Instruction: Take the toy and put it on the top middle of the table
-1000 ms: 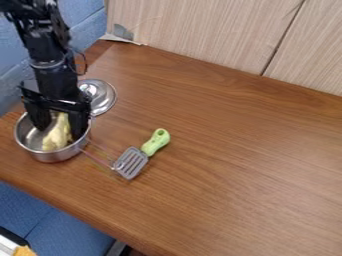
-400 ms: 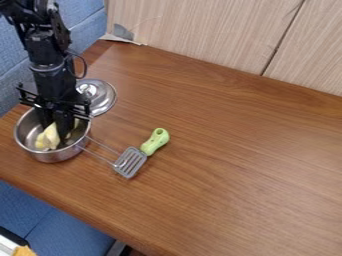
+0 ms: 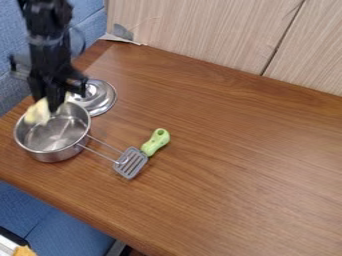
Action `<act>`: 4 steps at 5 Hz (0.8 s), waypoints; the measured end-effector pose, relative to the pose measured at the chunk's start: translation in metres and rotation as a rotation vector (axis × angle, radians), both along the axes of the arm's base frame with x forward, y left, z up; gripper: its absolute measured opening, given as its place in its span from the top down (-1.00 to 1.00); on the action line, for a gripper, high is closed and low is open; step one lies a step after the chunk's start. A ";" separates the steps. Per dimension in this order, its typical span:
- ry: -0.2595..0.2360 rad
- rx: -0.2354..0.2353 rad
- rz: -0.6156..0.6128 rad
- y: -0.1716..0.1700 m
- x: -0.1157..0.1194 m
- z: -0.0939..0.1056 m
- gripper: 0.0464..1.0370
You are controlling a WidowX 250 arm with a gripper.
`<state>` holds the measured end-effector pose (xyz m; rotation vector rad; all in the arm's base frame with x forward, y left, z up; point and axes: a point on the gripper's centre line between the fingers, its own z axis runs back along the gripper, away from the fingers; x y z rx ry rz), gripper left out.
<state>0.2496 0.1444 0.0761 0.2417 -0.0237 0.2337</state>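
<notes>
Gripper (image 3: 51, 107) closed on pale yellow toy (image 3: 38, 112), fingers nearly together, toy held just above far rim of metal pot (image 3: 56, 156). Grasp and lift look done; carry to top middle of table (image 3: 227, 150), lowering and release left. Pot upright, shiny inner bottom showing (handle reaches slotted spatula (image 3: 131, 162)). Lid (image 3: 101, 102) lies beside pot.

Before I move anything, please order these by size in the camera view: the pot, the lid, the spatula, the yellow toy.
Largest: pot
Middle, not ranked: lid and spatula; the lid looks broader, the spatula longer
Smallest: yellow toy, partly hidden by the fingers
</notes>
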 end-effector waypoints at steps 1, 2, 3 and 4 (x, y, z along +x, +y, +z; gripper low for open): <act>-0.060 0.029 -0.010 -0.016 0.013 0.039 0.85; -0.092 -0.011 -0.105 -0.056 0.042 0.052 0.85; -0.049 -0.036 -0.171 -0.091 0.078 0.033 0.85; -0.042 -0.109 -0.226 -0.116 0.108 0.013 0.85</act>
